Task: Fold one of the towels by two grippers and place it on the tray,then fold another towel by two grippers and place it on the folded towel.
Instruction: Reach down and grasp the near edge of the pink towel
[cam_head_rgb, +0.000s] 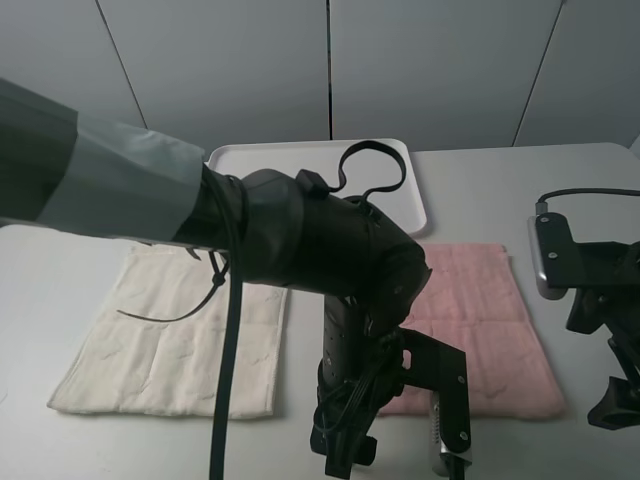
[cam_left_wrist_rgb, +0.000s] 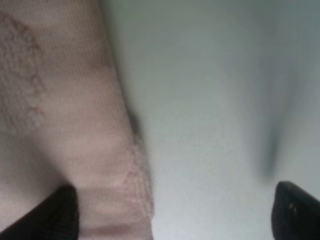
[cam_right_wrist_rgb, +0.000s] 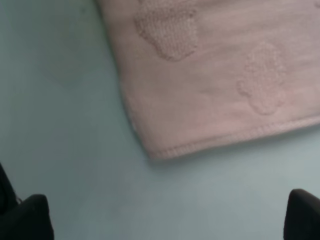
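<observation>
Both grippers spread, empty: left gripper (cam_left_wrist_rgb: 172, 212) low over pink towel (cam_head_rgb: 480, 330) corner, right gripper (cam_right_wrist_rgb: 167, 217) beside opposite corner.

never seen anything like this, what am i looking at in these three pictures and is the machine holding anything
This is a robot with two black arms working over a pale table. The wide picture comes from a camera mounted high above it. There, a cream-white towel lies flat on the left, a pink towel lies flat on the right, and a white tray sits behind them, nothing visible on it.

The other two pictures come from small cameras on each arm's wrist, looking down past its grasping tool. The left tool hangs close over one corner of the pink towel; the right tool hangs over the table beside another corner. The dark shapes at the picture corners are the tool fingers. Both tools are open and hold nothing.
</observation>
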